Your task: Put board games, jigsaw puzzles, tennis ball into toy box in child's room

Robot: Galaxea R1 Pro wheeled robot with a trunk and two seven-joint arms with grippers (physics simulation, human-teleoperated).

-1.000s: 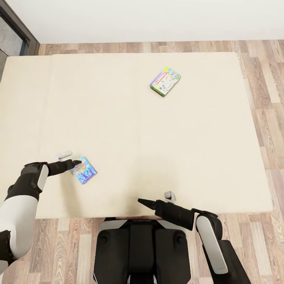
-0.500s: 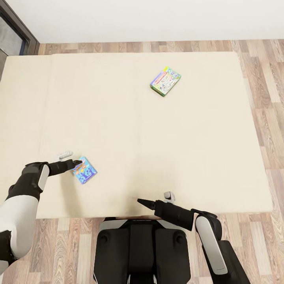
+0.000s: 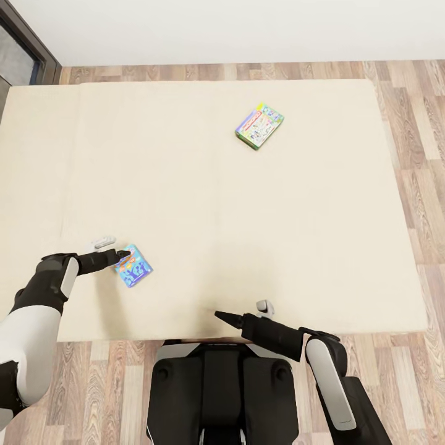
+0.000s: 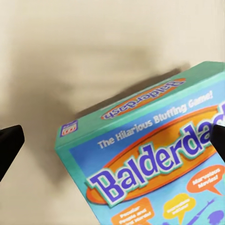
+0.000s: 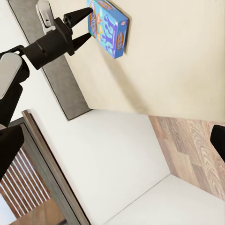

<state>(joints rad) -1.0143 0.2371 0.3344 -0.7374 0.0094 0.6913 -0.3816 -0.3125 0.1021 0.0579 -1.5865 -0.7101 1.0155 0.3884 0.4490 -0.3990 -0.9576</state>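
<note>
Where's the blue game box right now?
In the head view the blue game box lies flat on the bed, near its front-left edge, with the open left gripper at its corner.

A home bedroom, a child's by the look of it: a wide beige bed (image 3: 204, 204) is taking up most of the head view, with two colourful board games (image 3: 259, 126) lying on the mattress. Wood-plank flooring (image 3: 414, 161) is showing along the far and right sides, a plain white wall (image 3: 235, 28) is running behind, and a dark window frame (image 3: 28, 37) is standing at far left.
</note>
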